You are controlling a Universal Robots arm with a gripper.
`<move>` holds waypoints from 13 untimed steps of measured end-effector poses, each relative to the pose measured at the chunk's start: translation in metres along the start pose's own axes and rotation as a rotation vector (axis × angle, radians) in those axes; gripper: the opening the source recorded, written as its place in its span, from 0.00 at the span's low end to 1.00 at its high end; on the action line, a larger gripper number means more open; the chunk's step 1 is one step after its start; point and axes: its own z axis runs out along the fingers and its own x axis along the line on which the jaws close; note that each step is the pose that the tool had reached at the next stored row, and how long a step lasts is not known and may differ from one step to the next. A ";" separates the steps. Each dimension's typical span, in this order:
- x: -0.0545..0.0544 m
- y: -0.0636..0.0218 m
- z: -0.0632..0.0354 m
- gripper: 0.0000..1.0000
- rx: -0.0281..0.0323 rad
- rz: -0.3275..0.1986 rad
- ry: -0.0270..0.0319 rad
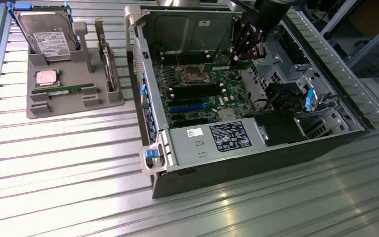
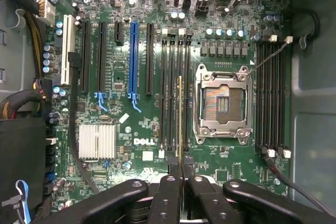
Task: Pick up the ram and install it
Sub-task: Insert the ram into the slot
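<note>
Tool (image 2: 181, 167) is seen closed, jaws nearly together and clamped on the ram (image 2: 181, 121), which is gripped by its upper edge & viewed edge-on as a thin line. The ram is held lengthwise over the black memory slots (image 2: 172, 90), just beside the open CPU socket (image 2: 220, 103). Whether it touches a slot can't be told. A 2nd slot bank (image 2: 273, 98) is found on the socket's other side.

Beneath, "DELL" is printed in white on the green mobo (image 2: 137, 127), near a silver heatsink (image 2: 97, 141). A blue expansion slot (image 2: 134, 59) is set btwn black ones.

In the exterior view the open PC case (image 1: 242, 168) is laid on its side on the ribbed metal table (image 1: 77, 163). The PSU (image 1: 203, 145) is marked w/ one black & one white label; their text is too small to be read.

Toward the exterior view's left, apart from the case, a grey holder (image 1: 77, 106) is loaded w/ a second ram stick (image 1: 61, 90) standing on its long edge, a square CPU chip (image 1: 47, 77), an HDD (image 1: 45, 37) w/ an unreadable white label, & an upright expansion card (image 1: 104, 54).
</note>
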 end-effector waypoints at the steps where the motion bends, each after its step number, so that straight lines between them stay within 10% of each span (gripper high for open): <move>1: 0.000 0.0000 0.0002 0.12 0.0000 0.000 0.0001; 13: 0.000 -0.0009 0.0112 0.12 0.0000 0.000 -0.0001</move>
